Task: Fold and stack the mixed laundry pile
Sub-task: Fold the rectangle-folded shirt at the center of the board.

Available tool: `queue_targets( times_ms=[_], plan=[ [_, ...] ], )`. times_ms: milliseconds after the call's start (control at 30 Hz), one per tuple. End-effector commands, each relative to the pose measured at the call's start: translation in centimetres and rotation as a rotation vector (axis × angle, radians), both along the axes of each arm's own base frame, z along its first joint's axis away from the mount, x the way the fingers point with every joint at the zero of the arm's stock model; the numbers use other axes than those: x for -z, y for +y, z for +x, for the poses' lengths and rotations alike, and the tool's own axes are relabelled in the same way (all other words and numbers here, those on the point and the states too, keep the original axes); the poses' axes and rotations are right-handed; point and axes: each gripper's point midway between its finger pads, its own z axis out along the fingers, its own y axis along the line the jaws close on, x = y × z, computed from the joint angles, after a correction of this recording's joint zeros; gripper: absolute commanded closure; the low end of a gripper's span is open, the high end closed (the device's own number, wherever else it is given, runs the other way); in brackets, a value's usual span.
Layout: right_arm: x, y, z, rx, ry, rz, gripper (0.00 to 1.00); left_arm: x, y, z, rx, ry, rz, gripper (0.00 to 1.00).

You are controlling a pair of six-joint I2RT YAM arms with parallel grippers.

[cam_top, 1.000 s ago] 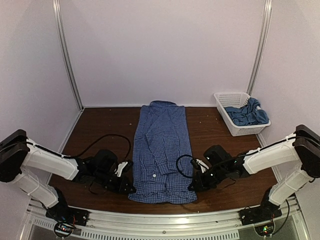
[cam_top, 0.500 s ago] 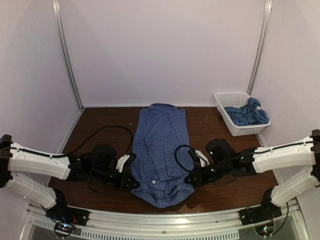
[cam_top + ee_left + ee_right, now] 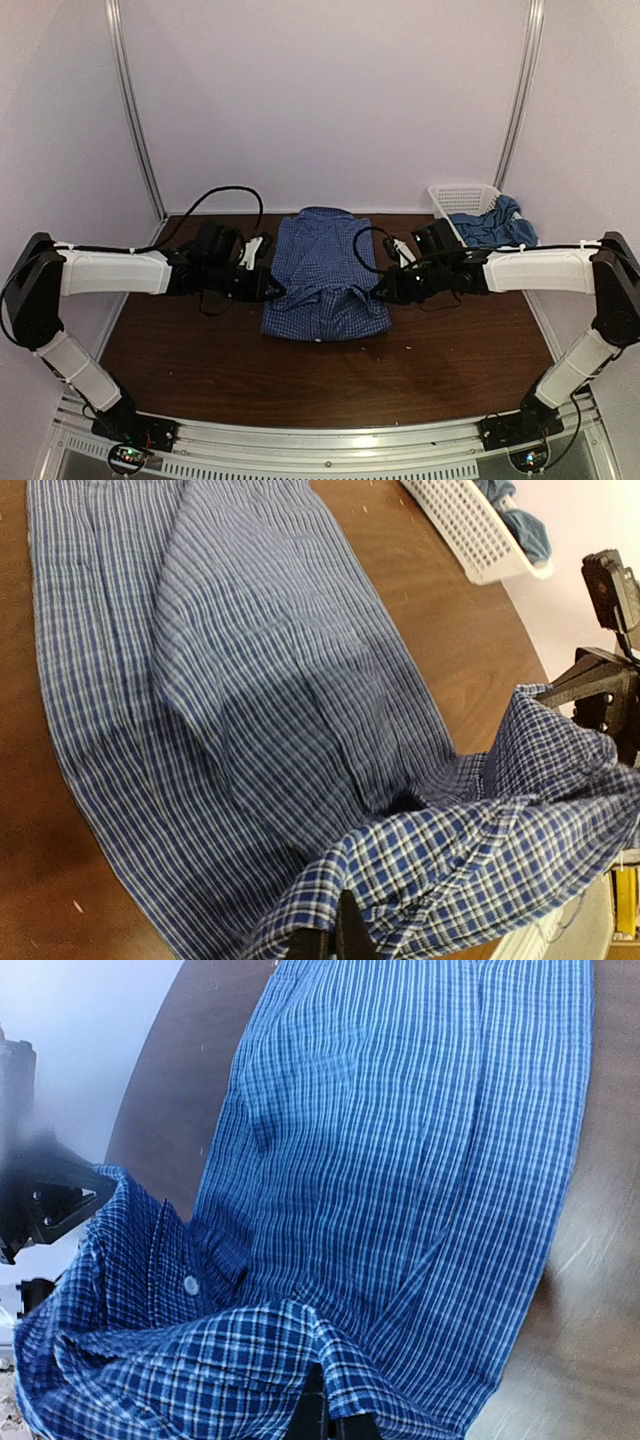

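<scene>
The blue-and-white checked shirt point(image 3: 325, 270) lies on the dark wood table, its lower part lifted and doubled over toward the collar. My left gripper point(image 3: 272, 288) is shut on the shirt's hem at its left side; the wrist view shows the hem point(image 3: 450, 870) pinched at the fingertips point(image 3: 345, 942). My right gripper point(image 3: 380, 291) is shut on the hem at its right side, and the cloth point(image 3: 250, 1360) drapes over its fingertips point(image 3: 312, 1412). The teal-blue t-shirt point(image 3: 492, 225) lies bunched in the white basket.
The white lattice basket point(image 3: 452, 196) stands at the back right, against the wall; it also shows in the left wrist view point(image 3: 470, 530). Black cables loop over both arms. Bare brown table point(image 3: 300, 380) lies in front of the shirt.
Both grippers have carried the shirt's bottom hem away from the near edge toward the collar, folding the shirt over itself. Both arms now stretch far out over the table.
</scene>
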Motion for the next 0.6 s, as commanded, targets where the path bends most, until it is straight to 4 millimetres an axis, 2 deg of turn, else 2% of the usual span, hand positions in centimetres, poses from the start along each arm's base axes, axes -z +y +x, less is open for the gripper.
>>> queue_targets(
  times_ms=[0, 133, 267, 400, 567],
  plan=[
    [-3.1, -0.1, 6.9, 0.015, -0.128, 0.029, 1.0, -2.5, -0.1, 6.5, -0.006, -0.116, -0.01, 1.0],
    [-2.7, 0.2, 12.1, 0.021, -0.147, 0.047, 1.0, -2.3, 0.0, 12.1, -0.047, -0.148, 0.001, 1.0],
    [-0.7, 0.2, 16.6, 0.042, -0.138, 0.049, 1.0, 0.7, 1.0, 16.4, -0.104, -0.109, 0.014, 1.0],
    [2.2, -0.3, 19.2, 0.065, -0.112, 0.035, 1.0, 3.1, 1.6, 18.9, -0.139, -0.082, -0.001, 1.0],
    [4.3, -0.4, 20.2, 0.071, -0.094, 0.015, 1.0, 5.1, 1.3, 19.8, -0.127, -0.055, 0.004, 1.0]
  ],
)
